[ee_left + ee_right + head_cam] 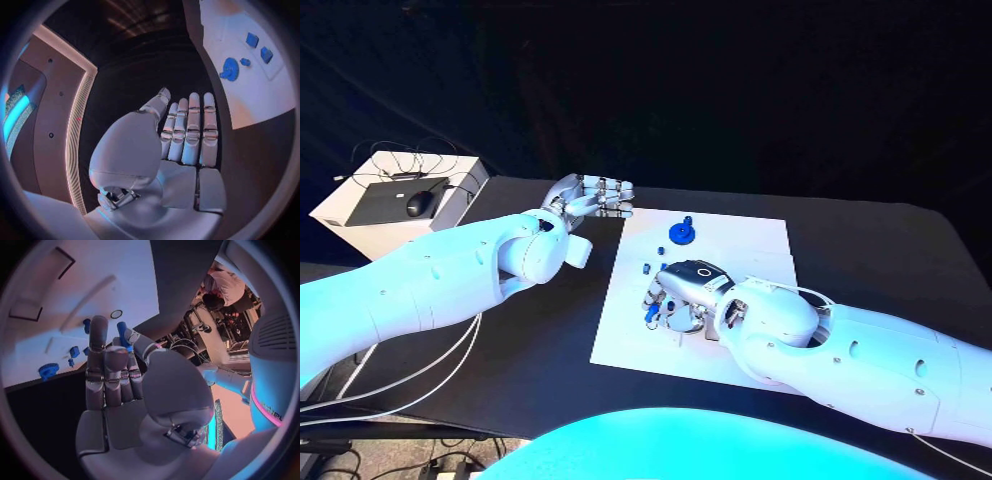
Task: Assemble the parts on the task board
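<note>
Over the board, the right hand pinches a blue part between thumb and fingertip, while the left hand, fingers straight and together, hovers empty beside the board's far-left corner.

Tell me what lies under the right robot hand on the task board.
The right robot hand pinches a blue part above the task board; a small blue piece shows beside it. The board directly beneath is covered.
</note>
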Available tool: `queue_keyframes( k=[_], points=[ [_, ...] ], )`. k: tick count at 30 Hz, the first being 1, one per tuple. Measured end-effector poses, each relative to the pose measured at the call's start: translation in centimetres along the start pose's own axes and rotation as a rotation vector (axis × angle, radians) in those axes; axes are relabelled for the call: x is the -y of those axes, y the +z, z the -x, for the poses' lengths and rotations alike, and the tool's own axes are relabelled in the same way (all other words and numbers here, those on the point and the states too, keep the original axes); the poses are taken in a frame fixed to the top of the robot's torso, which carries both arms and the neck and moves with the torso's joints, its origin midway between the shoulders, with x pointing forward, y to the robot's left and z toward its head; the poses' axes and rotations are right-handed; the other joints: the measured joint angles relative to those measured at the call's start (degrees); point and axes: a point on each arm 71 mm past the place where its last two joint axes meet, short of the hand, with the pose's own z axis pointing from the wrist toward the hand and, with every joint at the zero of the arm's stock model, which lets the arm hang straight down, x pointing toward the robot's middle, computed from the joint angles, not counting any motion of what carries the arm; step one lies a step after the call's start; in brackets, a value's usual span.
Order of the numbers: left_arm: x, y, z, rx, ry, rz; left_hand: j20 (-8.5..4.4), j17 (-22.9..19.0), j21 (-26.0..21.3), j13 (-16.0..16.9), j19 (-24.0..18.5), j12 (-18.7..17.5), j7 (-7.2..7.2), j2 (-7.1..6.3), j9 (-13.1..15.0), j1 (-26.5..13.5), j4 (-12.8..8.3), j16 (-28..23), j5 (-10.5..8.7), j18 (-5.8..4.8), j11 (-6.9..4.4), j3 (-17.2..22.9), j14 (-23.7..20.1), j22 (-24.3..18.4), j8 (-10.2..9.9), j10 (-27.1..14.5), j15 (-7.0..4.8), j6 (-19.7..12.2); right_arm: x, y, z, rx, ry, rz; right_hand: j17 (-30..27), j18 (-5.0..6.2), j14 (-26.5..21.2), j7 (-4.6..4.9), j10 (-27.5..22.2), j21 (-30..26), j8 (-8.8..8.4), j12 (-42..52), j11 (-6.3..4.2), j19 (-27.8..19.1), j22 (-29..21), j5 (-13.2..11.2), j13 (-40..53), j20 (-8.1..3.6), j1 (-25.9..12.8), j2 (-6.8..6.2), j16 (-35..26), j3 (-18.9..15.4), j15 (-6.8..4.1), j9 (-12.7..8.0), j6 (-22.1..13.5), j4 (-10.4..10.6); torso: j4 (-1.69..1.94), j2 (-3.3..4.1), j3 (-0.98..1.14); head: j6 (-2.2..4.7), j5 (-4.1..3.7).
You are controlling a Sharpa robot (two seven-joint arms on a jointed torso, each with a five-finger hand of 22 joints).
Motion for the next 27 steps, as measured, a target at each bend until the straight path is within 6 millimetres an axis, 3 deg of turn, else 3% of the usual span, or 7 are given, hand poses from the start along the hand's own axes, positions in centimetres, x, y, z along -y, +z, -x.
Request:
queue_keyframes(
  k=[16, 27],
  points=[
    [0.0, 0.0, 0.0, 0.0, -0.001, 0.001, 0.0, 0.0, 0.0, 0.0, 0.0, 0.0, 0.0, 0.0, 0.0, 0.0, 0.0, 0.0, 0.0, 0.0, 0.0, 0.0, 0.0, 0.0, 0.0, 0.0, 0.0, 0.0, 0.1, 0.0, -0.4, -0.01, -0.028, -0.004, -0.01, 0.0, 0.0, 0.08, 0.0, -0.22, -0.08, 0.21, 0.0, 0.0, 0.2, -0.02, 0.0, 0.01, -0.03, 0.03, 0.0, 0.06, 0.0, 0.02, -0.12, -0.23, -0.05, -0.02, 0.02, 0.0, -0.19],
    [0.0, 0.1, 0.0, 0.0, -0.001, 0.001, 0.0, 0.0, 0.0, 0.0, 0.0, 0.0, 0.0, 0.0, 0.0, 0.0, 0.0, 0.0, 0.0, 0.0, 0.0, 0.0, 0.0, 0.01, 0.0, 0.0, 0.0, 0.0, 0.2, 0.2, -1.0, -0.021, -0.027, -0.009, -0.01, 0.0, 0.0, 0.02, 0.0, -0.22, -0.25, 0.13, 0.0, 0.0, 0.46, -0.06, 0.0, 0.01, -0.2, 0.2, 0.0, -0.02, 0.0, -0.02, -0.09, -0.3, -0.02, -0.02, 0.02, 0.0, 0.1]
  ],
)
